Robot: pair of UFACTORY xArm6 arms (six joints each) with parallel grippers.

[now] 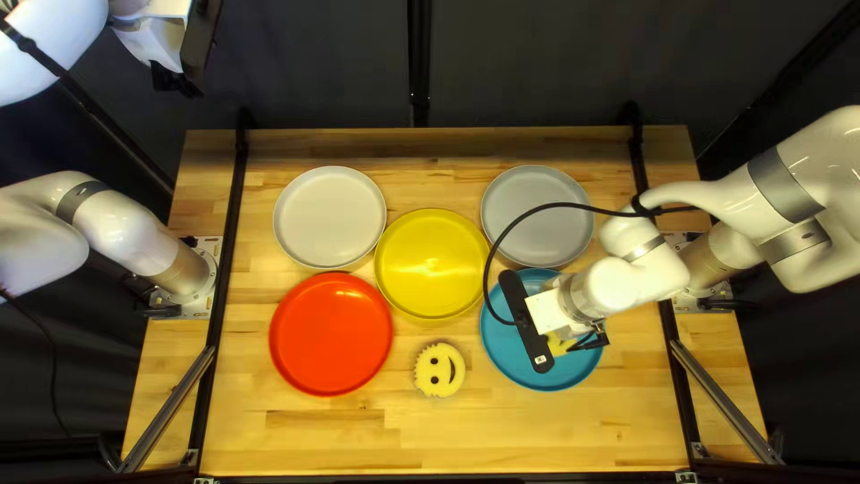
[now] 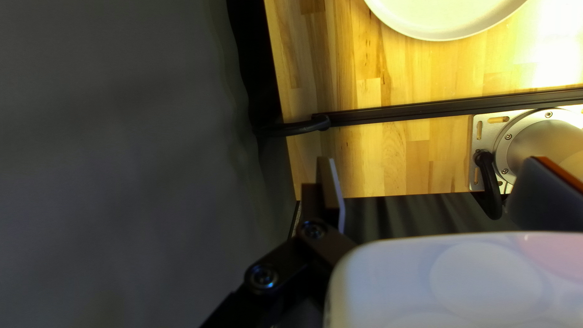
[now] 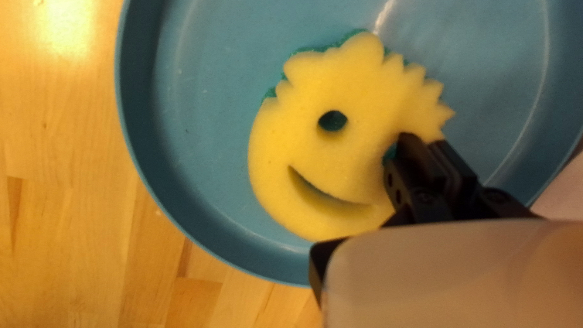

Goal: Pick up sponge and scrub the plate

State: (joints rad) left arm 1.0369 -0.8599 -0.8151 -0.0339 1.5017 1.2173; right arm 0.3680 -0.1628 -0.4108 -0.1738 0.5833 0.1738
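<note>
My right gripper is low over the blue plate, with a yellow smiley sponge partly hidden beneath its wrist. In the right wrist view, the gripper is shut on the spiky-edged sponge near one eye hole, one finger at the hole and the other at the outer edge. The sponge lies flat over the blue plate, its green underside just showing. My left gripper is raised beyond the table's far left corner. In the left wrist view, the gripper stands open and holds nothing.
A second smiley sponge lies on the table between the red plate and the blue one. Behind are a yellow plate, a white plate and a grey plate. A black cable arches over the grey plate.
</note>
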